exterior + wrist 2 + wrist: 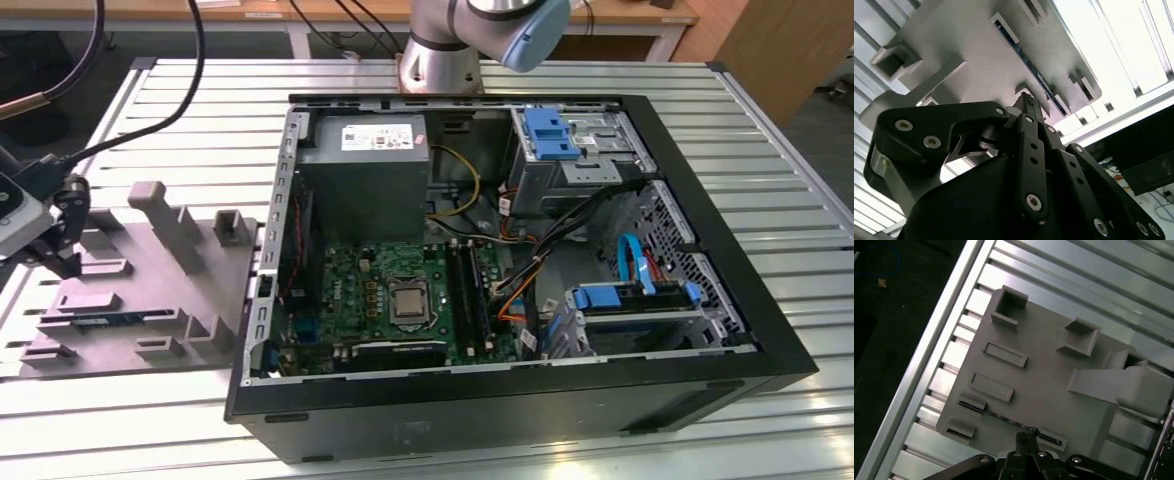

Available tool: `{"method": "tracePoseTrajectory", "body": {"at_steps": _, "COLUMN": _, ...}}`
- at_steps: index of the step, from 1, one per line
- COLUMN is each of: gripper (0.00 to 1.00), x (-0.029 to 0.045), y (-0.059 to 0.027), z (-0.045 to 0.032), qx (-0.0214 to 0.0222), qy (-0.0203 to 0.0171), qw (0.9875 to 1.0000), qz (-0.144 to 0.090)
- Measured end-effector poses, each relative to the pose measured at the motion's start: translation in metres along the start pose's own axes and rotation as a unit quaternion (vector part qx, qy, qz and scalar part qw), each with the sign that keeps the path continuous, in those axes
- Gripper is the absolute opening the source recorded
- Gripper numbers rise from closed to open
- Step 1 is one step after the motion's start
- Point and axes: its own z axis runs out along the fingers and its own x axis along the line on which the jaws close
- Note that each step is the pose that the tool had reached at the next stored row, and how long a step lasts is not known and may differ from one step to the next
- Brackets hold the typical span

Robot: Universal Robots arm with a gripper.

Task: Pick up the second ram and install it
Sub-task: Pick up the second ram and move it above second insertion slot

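The black gripper (1026,100) is seen closest in both wrist views, with its fingertips drawn together, no gap left between them and nothing held. It is poised over a grey holder block (1049,390), which is set on the slatted aluminium table (747,130). The second ram (1030,64), a thin blue stick, is lodged in a narrow slot of that block, near the fingertips. An open computer case (534,410) is placed at the exterior view's right of the block, well apart from the gripper.
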Motion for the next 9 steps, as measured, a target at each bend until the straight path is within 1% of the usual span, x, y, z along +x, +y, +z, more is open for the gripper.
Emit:
{"method": "tracePoseTrajectory", "body": {"at_steps": 3, "gripper": 0.11, "x": 0.0000, "y": 0.0000, "z": 0.0004, "qx": -0.0015, "qy": 0.0012, "qw": 0.9996, "qz": -0.027}}
{"method": "tracePoseTrajectory", "body": {"at_steps": 5, "gripper": 0.11, "x": 0.0000, "y": 0.0000, "z": 0.0007, "qx": -0.0026, "qy": 0.0021, "qw": 0.9990, "qz": -0.045}}
{"method": "tracePoseTrajectory", "body": {"at_steps": 7, "gripper": 0.11, "x": 0.0000, "y": 0.0000, "z": 0.0010, "qx": -0.0036, "qy": 0.0029, "qw": 0.9980, "qz": -0.064}}
{"method": "tracePoseTrajectory", "body": {"at_steps": 9, "gripper": 0.11, "x": 0.0001, "y": -0.0001, "z": 0.0013, "qx": -0.0047, "qy": 0.0038, "qw": 0.9967, "qz": -0.081}}
